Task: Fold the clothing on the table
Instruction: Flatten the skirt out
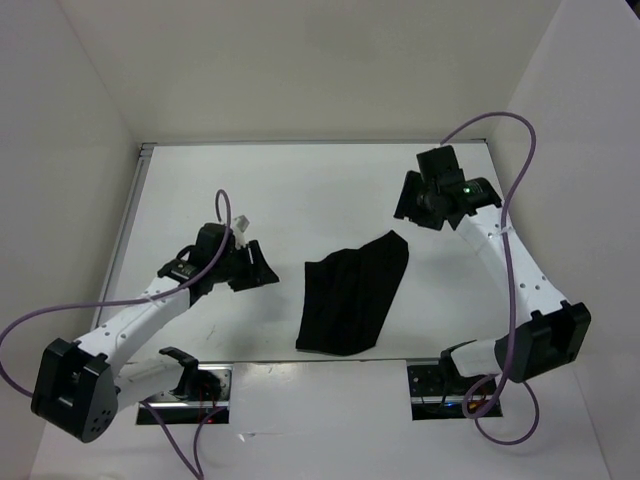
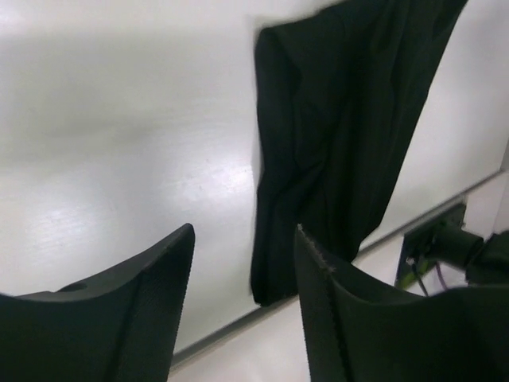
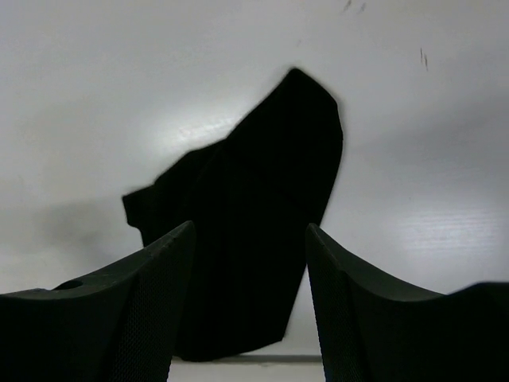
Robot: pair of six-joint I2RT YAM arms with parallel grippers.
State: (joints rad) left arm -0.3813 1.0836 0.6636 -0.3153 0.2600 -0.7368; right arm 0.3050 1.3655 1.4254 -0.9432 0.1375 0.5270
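Observation:
The clothing [image 1: 350,295] is a black folded piece lying flat on the white table [image 1: 280,190], its near end at the table's front edge. It shows in the left wrist view as dark folds [image 2: 334,135] and in the right wrist view as a pointed shape [image 3: 254,231]. My left gripper [image 1: 258,268] hovers to the clothing's left, open, with nothing between its fingers [image 2: 171,270]. My right gripper [image 1: 412,205] hangs just beyond the clothing's far right corner, open and empty, fingers [image 3: 334,270] apart.
A thin metal strip [image 1: 128,225] runs along the table's left edge. White walls close in the back and both sides. Purple cables [image 1: 515,190] loop off both arms. Two mounting plates [image 1: 440,385] sit at the near edge by the arm bases.

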